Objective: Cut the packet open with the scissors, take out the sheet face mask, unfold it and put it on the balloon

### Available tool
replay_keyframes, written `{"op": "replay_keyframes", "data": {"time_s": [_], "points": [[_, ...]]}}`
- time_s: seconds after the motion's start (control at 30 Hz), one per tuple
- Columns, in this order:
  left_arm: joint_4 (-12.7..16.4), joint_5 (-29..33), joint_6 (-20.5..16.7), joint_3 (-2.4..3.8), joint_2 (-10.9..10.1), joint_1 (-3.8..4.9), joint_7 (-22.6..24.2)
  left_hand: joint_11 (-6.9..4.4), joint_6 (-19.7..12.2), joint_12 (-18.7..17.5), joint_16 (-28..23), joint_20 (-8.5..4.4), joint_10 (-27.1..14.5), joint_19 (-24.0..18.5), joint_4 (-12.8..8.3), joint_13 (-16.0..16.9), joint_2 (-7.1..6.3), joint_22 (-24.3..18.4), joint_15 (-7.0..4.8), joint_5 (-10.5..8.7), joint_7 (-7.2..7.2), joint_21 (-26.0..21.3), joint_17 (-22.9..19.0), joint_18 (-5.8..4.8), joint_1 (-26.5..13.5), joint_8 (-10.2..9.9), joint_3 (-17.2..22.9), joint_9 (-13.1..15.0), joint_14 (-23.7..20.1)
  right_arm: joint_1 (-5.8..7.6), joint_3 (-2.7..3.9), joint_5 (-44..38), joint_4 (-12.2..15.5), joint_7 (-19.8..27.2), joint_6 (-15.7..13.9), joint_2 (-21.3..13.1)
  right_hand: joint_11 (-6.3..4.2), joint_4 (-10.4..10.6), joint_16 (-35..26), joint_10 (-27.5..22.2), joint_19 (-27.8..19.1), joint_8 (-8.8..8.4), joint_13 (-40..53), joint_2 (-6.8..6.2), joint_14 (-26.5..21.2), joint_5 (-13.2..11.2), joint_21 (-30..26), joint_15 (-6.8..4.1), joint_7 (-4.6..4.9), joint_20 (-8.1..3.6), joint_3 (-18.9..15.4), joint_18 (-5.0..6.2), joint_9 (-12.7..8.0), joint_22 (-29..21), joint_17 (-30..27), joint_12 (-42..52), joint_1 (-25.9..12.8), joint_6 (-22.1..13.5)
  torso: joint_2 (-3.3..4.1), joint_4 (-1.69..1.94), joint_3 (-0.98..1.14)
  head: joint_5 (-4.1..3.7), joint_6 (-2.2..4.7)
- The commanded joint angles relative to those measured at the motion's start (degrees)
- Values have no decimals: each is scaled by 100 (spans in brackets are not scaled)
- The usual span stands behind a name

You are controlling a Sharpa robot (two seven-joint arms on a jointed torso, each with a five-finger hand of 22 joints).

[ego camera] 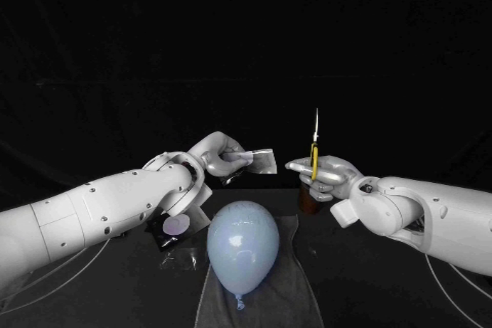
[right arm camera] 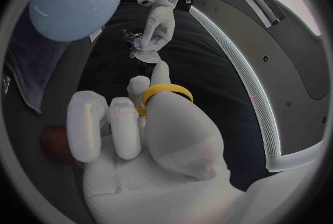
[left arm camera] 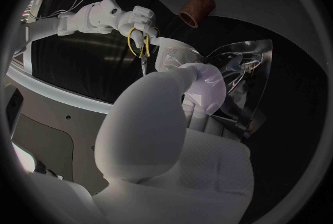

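Note:
My left hand (ego camera: pixel 218 156) holds a clear shiny packet (ego camera: pixel 257 159) up above the table, pinching it at one edge; the packet (left arm camera: pixel 239 76) fans out past the fingers (left arm camera: pixel 197 88). My right hand (ego camera: pixel 323 176) grips the yellow-handled scissors (ego camera: pixel 315 151) with the thin blades pointing straight up, a short gap to the right of the packet. The yellow loop (right arm camera: pixel 166 91) sits around my right hand's fingers. A pale blue balloon (ego camera: pixel 243 245) lies lengthwise on a dark grey cloth (ego camera: pixel 292 299) below both hands, knot toward me.
A brown cylinder (ego camera: pixel 308 201) stands on the table just under my right hand. A flat shiny packet with a lilac disc (ego camera: pixel 175 226) sits beside the balloon under my left forearm. The table is black all round.

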Motion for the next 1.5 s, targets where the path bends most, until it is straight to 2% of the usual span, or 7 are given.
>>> {"op": "replay_keyframes", "data": {"time_s": [0.03, 0.37, 0.73, 1.0, 1.17, 1.5], "points": [[63, 197, 166, 11, 13, 17, -30, 10, -4, -29, -45, 24, 24, -19, -11, -8, 17, -10, 0, 26, 38, -19, -9, 65, -72, 31, 57, 12, 12, 14, 7, -99, -43, 23, -257, 44, 264, -68, 24, 2483, 198, -77, 2612, -15, 607, -19, 36, 55, 97, 65, -2, -43, -31, 866, 1505, 3503, 68, -48, 4, 2, -4, -66, 3], [189, 330, 212, 13, -3, 18, -47, 10, -10, -29, -54, 25, 18, -23, -30, -8, 15, -13, 0, 26, 47, -22, -14, 57, -89, 32, 82, 16, 10, 22, 7, -260, -82, 22, -300, 124, 283, -100, 24, 2483, 210, -145, 2612, -18, 607, -19, 66, 72, 116, 84, -2, -50, -60, 890, 1505, 3503, 65, -77, 3, 11, -7, -119, -20], [16, 431, 330, 12, 80, 34, -105, 8, -15, -29, -60, 25, 16, -27, -43, -8, 14, -14, 0, 26, 56, -24, -16, 52, -102, 33, 99, 19, 9, 21, 7, -412, 236, 5, -179, 79, 288, -117, 24, 2483, 241, -161, 2612, -1, 607, -19, 134, 84, 115, 103, 6, -66, -70, 943, 1505, 3503, 41, 14, -7, 0, 0, -62, -23], [-87, 474, 412, 10, 142, 45, -141, 11, -17, -29, -64, 24, 13, -28, -48, -8, 13, -15, 2, 26, 57, -25, -18, 51, -111, 34, 107, 21, 8, 20, 8, -472, 357, -2, -170, 80, 287, -121, 24, 2483, 247, -164, 2612, 3, 607, -18, 147, 84, 114, 106, 12, -69, -72, 954, 1505, 3503, 39, 34, 3, 4, 0, -48, -32], [-81, 479, 437, 10, 151, 46, -150, 15, -21, -29, -69, 21, 10, -35, -58, -8, 13, -17, 5, 26, 55, -27, -20, 51, -119, 35, 119, 23, 6, 20, 8, -476, 324, -8, -182, 127, 286, -125, 24, 2483, 249, -165, 2612, 6, 607, -19, 153, 84, 112, 107, 17, -71, -73, 958, 1505, 3503, 39, 49, 1, 2, -2, -29, -21], [-25, 484, 463, 10, 157, 47, -132, 17, -22, -29, -71, 20, 9, -48, -65, -8, 13, -19, 7, 26, 53, -32, -21, 51, -125, 36, 127, 25, 6, 19, 9, -431, 129, -39, -155, 301, 285, -134, 24, 2483, 268, -183, 2612, 18, 607, -18, 193, 84, 110, 113, 46, -80, -84, 990, 1505, 3503, 40, 83, -1, 7, -11, -55, -15]]}}
